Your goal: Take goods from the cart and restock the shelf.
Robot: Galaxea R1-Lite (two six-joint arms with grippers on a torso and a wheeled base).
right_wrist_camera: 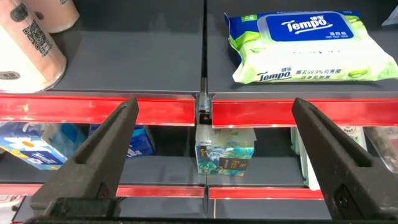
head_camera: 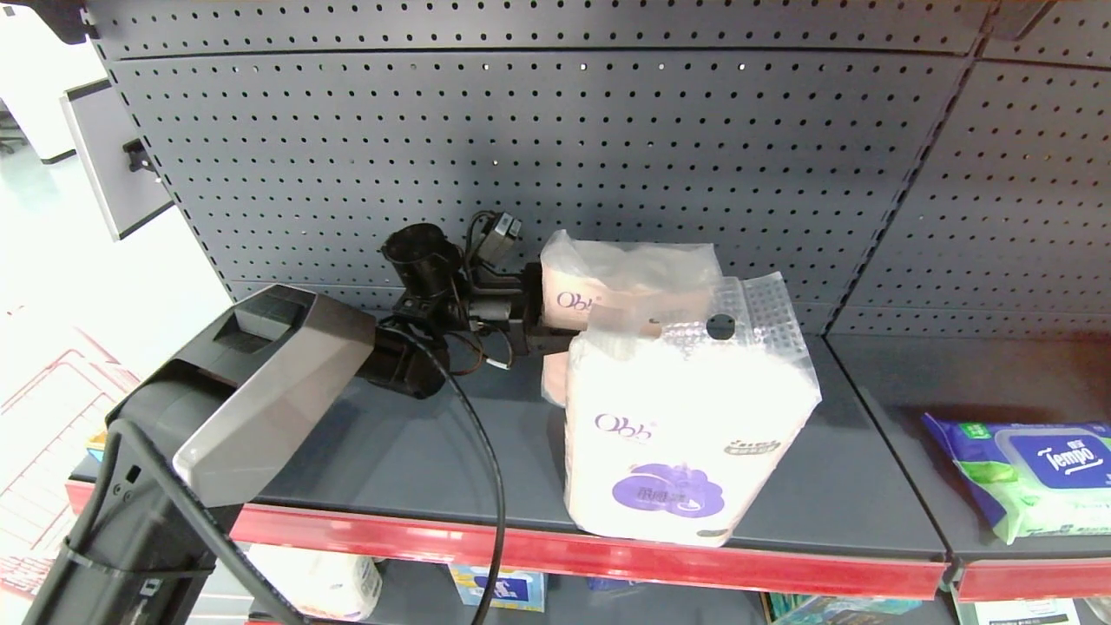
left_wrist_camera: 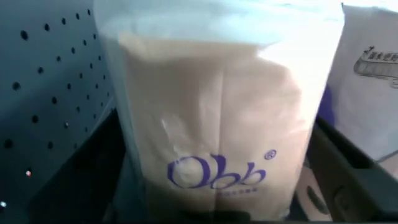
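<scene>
In the head view, the left tool [head_camera: 545, 319] has its open jaws around the pinkish tissue pack in clear plastic wrap [head_camera: 625, 271] from its side. That pack is standing at the back of the dark grey metal shelf [head_camera: 408, 451], close to the grey perforated back panel [head_camera: 521, 148]. A white tissue pack with purple print [head_camera: 686, 434] is standing just in front of it, near the shelf's red front strip [head_camera: 608, 555]. A flat green and blue pack of wet wipes [head_camera: 1033, 473] is lying on the neighbouring shelf section to the right, well apart from both.

In the left wrist view, the pinkish pack is sitting upright between the tool's jaws, with the back panel on one side and the white pack on the other.

In the right wrist view, the right tool [right_wrist_camera: 216, 106] is holding nothing, its two black fingers spread wide apart in front of the red strip. The wet wipes are lying on the shelf beyond it, and a small teal box [right_wrist_camera: 224, 155] is sitting on the lower shelf [right_wrist_camera: 168, 167].
</scene>
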